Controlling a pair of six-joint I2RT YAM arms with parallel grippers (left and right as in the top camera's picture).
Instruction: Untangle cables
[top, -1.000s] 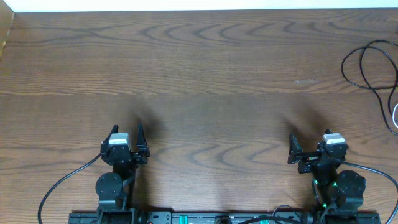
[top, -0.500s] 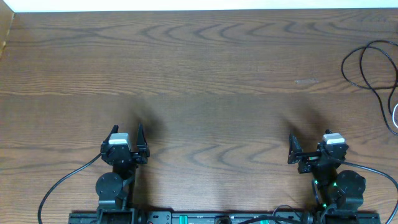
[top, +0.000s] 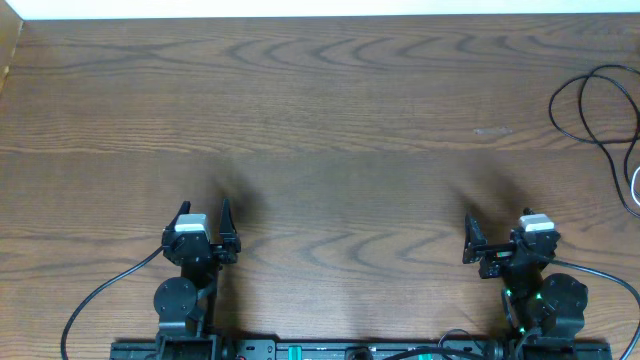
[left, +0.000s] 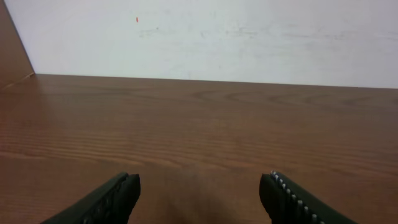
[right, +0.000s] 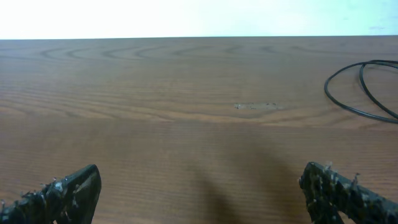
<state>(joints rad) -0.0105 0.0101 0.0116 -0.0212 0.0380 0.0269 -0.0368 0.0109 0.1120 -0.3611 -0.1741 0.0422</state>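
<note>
The cables lie at the table's far right edge in the overhead view: thin black loops (top: 553, 103) and a short piece of white cord (top: 635, 190), running out of frame. The right wrist view catches one black loop (right: 360, 65) far ahead to the right. My left gripper (top: 204, 206) stands open near the front left, with nothing between its fingers (left: 200, 183). At the front right my right gripper (top: 497, 222) is open wide and also empty (right: 199, 175). Both grippers are well apart from the cables.
The brown wooden table (top: 330, 120) ends at a white wall along the back. A wooden side panel (left: 12, 50) rises at the far left. Thick black arm wires (top: 100, 295) trail by the arm bases at the front edge.
</note>
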